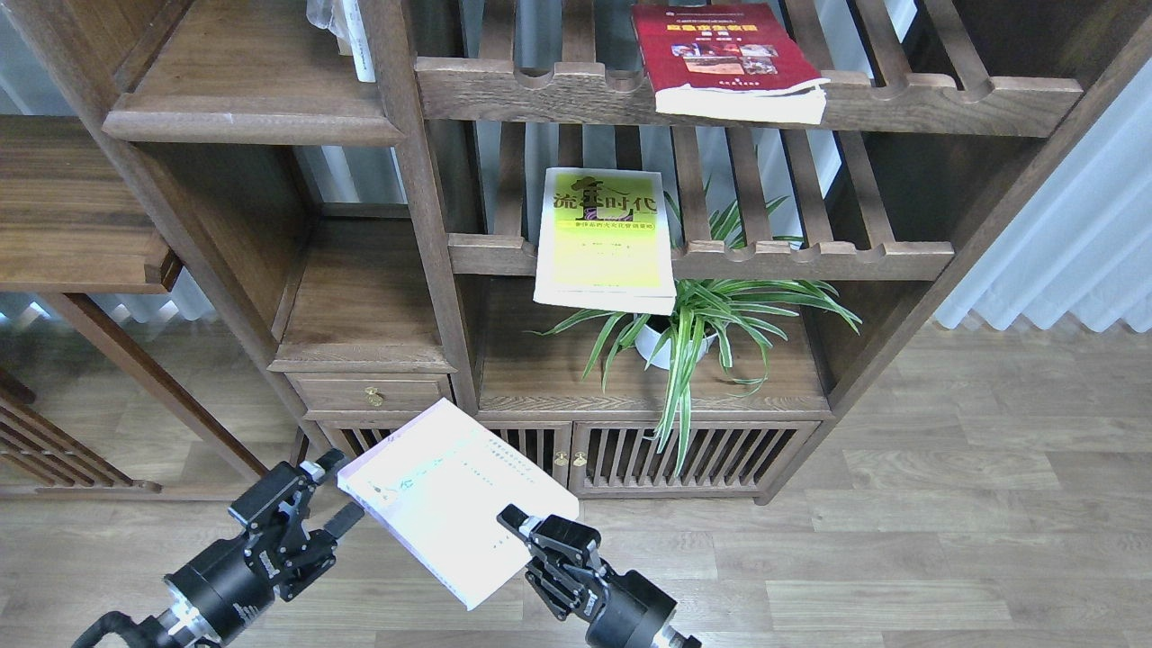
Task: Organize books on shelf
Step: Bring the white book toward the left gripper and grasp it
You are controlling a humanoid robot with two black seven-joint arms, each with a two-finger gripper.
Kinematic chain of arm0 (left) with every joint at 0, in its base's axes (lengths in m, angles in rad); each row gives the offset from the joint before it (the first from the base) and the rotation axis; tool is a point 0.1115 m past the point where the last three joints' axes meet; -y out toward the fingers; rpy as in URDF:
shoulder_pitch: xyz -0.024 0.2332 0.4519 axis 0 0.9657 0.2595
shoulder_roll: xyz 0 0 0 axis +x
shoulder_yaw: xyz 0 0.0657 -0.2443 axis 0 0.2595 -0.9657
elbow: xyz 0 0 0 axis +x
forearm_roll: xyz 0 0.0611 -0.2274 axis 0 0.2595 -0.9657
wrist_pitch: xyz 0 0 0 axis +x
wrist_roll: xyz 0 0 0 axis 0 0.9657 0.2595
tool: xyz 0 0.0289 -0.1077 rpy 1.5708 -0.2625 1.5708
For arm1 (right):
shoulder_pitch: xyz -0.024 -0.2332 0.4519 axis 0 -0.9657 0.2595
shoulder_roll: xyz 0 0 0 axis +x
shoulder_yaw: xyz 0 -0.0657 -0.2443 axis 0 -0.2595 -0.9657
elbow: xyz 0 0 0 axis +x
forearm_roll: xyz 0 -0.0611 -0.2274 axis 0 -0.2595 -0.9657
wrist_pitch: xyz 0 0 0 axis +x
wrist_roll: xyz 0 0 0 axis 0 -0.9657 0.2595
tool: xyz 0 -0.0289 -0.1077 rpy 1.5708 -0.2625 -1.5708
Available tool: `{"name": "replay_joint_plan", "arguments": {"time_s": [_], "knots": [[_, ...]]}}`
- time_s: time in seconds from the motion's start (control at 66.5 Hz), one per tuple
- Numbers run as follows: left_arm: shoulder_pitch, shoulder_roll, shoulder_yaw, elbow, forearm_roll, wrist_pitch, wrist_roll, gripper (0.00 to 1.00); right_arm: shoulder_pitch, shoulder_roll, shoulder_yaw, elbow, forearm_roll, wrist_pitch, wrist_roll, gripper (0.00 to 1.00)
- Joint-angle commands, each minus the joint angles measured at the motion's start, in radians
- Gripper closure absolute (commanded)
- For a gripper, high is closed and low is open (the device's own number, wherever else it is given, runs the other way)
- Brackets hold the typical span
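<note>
The pale lilac-white book [450, 495] hangs tilted in front of the low cabinet, and my right gripper [529, 538] is shut on the middle of its near right edge. My left gripper [335, 491] is open at the book's left corner, which lies between its fingers. The yellow-green book [605, 241] lies on the middle slatted rack and overhangs the front rail. On the upper slatted rack lies the dark red book [720, 54]. The shelf [247, 90], a solid dark board with a moulded front edge, is at the upper left.
A potted spider plant [697, 315] stands on the cabinet top under the yellow-green book. A small drawer [373, 393] and slatted cabinet doors [666, 454] sit behind the held book. A white curtain [1071, 225] hangs at the right. Wood floor lies below.
</note>
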Motion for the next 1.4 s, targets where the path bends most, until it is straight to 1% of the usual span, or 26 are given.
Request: {"name": "replay_joint_plan", "arguments": {"time_s": [0.0, 0.21, 0.346, 0.511, 0.586, 0.631, 0.661, 0.676, 0.691, 0.721, 0.737, 0.782, 0.827, 0.932, 0.962, 0.977, 1.007, 1.157, 1.278, 1.323, 1.338, 1.368, 1.383], "knots": [[-0.007, -0.009, 0.014, 0.004, 0.001, 0.0, 0.0, 0.0, 0.001, 0.0, 0.0, 0.0, 0.0, 0.0, 0.0, 0.96], [-0.027, -0.013, 0.051, 0.021, 0.003, 0.0, 0.0, 0.01, -0.002, 0.0, 0.0, 0.0, 0.0, 0.0, 0.0, 0.96], [-0.032, -0.044, 0.063, 0.026, 0.004, 0.0, 0.0, 0.06, -0.002, 0.0, -0.015, 0.0, 0.0, 0.0, 0.0, 0.96], [-0.05, -0.061, 0.063, 0.031, 0.047, 0.0, 0.0, 0.1, -0.004, 0.0, -0.02, 0.0, 0.0, 0.0, 0.0, 0.96], [-0.053, -0.062, 0.064, 0.035, 0.06, 0.0, 0.0, 0.14, -0.004, 0.0, -0.02, 0.0, 0.0, 0.0, 0.0, 0.96], [-0.053, -0.062, 0.064, 0.037, 0.06, 0.0, 0.0, 0.18, -0.004, 0.0, -0.02, 0.0, 0.0, 0.0, 0.0, 0.96], [-0.052, -0.062, 0.064, 0.037, 0.06, 0.0, 0.0, 0.23, -0.004, 0.0, -0.02, 0.0, 0.0, 0.0, 0.0, 0.96], [-0.052, -0.062, 0.064, 0.04, 0.06, 0.0, 0.0, 0.31, -0.004, 0.0, -0.02, 0.0, 0.0, 0.0, 0.0, 0.96], [-0.05, -0.062, 0.066, 0.043, 0.06, 0.0, 0.0, 0.36, -0.005, 0.0, -0.02, 0.0, 0.0, 0.0, 0.0, 0.96], [-0.05, -0.062, 0.064, 0.046, 0.06, 0.0, 0.0, 0.41, -0.005, 0.0, -0.02, 0.0, 0.0, 0.0, 0.0, 0.96], [-0.05, -0.062, 0.066, 0.05, 0.06, 0.0, 0.0, 0.45, -0.005, 0.0, -0.02, 0.0, 0.0, 0.0, 0.0, 0.96], [-0.05, -0.064, 0.066, 0.054, 0.06, 0.0, 0.0, 0.51, -0.005, 0.0, -0.02, 0.0, 0.0, 0.0, 0.0, 0.96], [-0.05, -0.065, 0.066, 0.054, 0.06, 0.0, 0.0, 0.55, -0.005, 0.0, -0.02, 0.0, 0.0, 0.0, 0.0, 0.96], [-0.049, -0.069, 0.064, 0.055, 0.054, 0.0, 0.0, 0.78, -0.007, 0.0, -0.02, 0.0, 0.0, 0.0, 0.0, 0.96], [-0.047, -0.069, 0.064, 0.055, 0.052, 0.0, 0.0, 0.82, -0.007, 0.0, -0.02, 0.0, 0.0, 0.0, 0.0, 0.96], [-0.046, -0.07, 0.063, 0.055, 0.05, 0.0, 0.0, 0.86, -0.007, 0.0, -0.02, 0.0, 0.0, 0.0, 0.0, 0.96], [-0.044, -0.073, 0.063, 0.055, 0.049, 0.0, 0.0, 0.91, -0.007, 0.0, -0.02, 0.0, 0.0, 0.0, 0.0, 0.96], [-0.047, -0.096, 0.066, 0.055, 0.047, 0.0, 0.0, 0.97, -0.015, 0.0, -0.02, 0.0, 0.0, 0.0, 0.0, 0.96], [-0.052, -0.096, 0.072, 0.055, 0.047, 0.0, 0.0, 0.99, -0.015, 0.0, -0.011, -0.001, -0.002, 0.0, 0.003, 0.94], [-0.053, -0.095, 0.078, 0.055, 0.047, 0.0, 0.0, 0.99, -0.013, 0.0, -0.006, -0.001, -0.002, 0.0, 0.004, 0.91], [-0.053, -0.092, 0.08, 0.055, 0.047, 0.0, 0.0, 1.0, -0.013, 0.0, -0.005, -0.003, -0.002, 0.0, 0.004, 0.87], [-0.053, -0.09, 0.08, 0.055, 0.047, 0.0, 0.0, 1.0, -0.011, 0.0, -0.005, -0.005, -0.002, 0.0, 0.004, 0.83], [-0.053, -0.089, 0.08, 0.055, 0.047, 0.0, 0.0, 1.0, -0.007, 0.0, -0.003, -0.008, -0.002, 0.0, 0.006, 0.78]]}}
